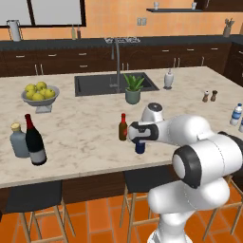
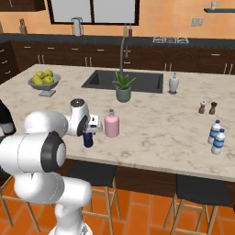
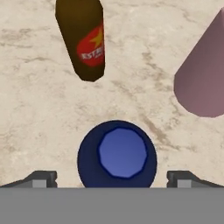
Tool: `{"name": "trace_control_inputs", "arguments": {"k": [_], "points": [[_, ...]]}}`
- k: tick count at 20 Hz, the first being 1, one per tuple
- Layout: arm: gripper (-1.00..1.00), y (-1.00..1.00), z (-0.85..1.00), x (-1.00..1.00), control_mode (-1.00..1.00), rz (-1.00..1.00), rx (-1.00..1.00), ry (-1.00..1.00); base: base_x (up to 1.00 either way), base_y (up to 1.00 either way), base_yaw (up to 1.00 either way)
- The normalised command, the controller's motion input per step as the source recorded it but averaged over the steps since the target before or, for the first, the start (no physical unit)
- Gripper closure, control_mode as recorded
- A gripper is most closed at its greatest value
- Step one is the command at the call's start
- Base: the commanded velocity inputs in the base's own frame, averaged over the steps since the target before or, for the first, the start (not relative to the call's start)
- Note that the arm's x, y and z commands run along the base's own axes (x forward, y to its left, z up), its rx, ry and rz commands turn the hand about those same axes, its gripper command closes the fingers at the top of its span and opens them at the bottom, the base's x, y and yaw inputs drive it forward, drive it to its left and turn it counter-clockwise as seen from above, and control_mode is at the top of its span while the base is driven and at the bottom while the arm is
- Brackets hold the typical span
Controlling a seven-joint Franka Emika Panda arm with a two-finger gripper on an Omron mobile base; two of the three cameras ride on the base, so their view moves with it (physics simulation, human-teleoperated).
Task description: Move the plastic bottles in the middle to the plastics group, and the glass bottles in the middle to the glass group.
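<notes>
The claw (image 3: pixel 112 178) is hovering spread wide above the small dark navy-blue plastic bottle (image 3: pixel 117 154), at the lower centre of the hand view, one fingertip (image 3: pixel 40 178) on either side. The slim brown glass bottle (image 3: pixel 83 37) is standing upper left, the squat pale-pink bottle (image 3: pixel 203 78) at right, on the marble surface (image 3: pixel 39 109).
</notes>
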Motion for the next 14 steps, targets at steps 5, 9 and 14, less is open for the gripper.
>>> {"name": "trace_control_inputs", "arguments": {"k": [5, 9, 14], "points": [[-1.0, 0.0, -0.09, 0.06, -1.0, 0.0, 0.0, -0.03, 0.0, 0.0, 0.0], [1.0, 0.0, 0.0, 0.0, -1.0, 0.0, 0.0, 0.0, 0.0, 0.0, 0.0], [1.0, 0.0, 0.0, -0.02, -1.0, 0.0, 0.0, 0.0, 0.0, 0.0, 0.0]]}}
